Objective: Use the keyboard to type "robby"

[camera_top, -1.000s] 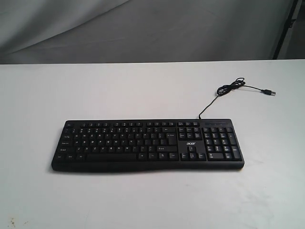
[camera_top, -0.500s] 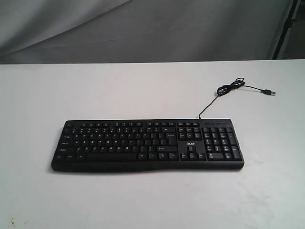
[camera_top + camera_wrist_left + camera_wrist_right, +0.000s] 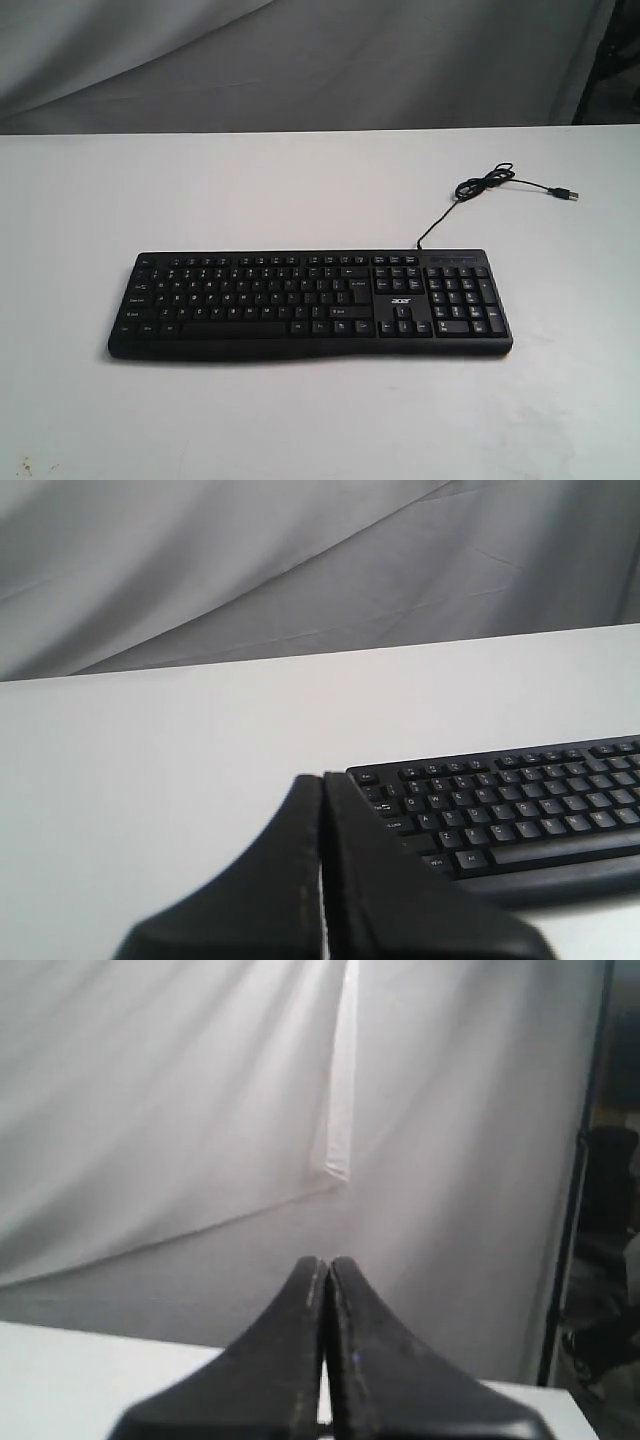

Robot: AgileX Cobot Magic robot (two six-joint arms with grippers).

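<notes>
At the left wrist, the left gripper [image 3: 322,780] is clenched, its two black fingers pressed flat together with nothing between them. It hangs above the white table [image 3: 150,760], just off the keyboard's left end. At the right wrist, the right gripper [image 3: 327,1262] is clenched and empty too, raised so that it faces mostly the grey backdrop curtain [image 3: 180,1110], with only a strip of table below it. Neither arm shows in the exterior view. Outward from them, the keyboard [image 3: 310,305] lies flat near the middle of the table, number pad on that view's right, with no key touched. Its thin cable [image 3: 470,190] leaves the back edge, loops, and ends in a loose USB plug [image 3: 567,194]. I judge the task to be at its start, with the approach to the first letter in hand. The next move calls for one closed tip to come down squarely on the "r" key, in the left half of the letter block, without catching its neighbours, and then to lift clear.
</notes>
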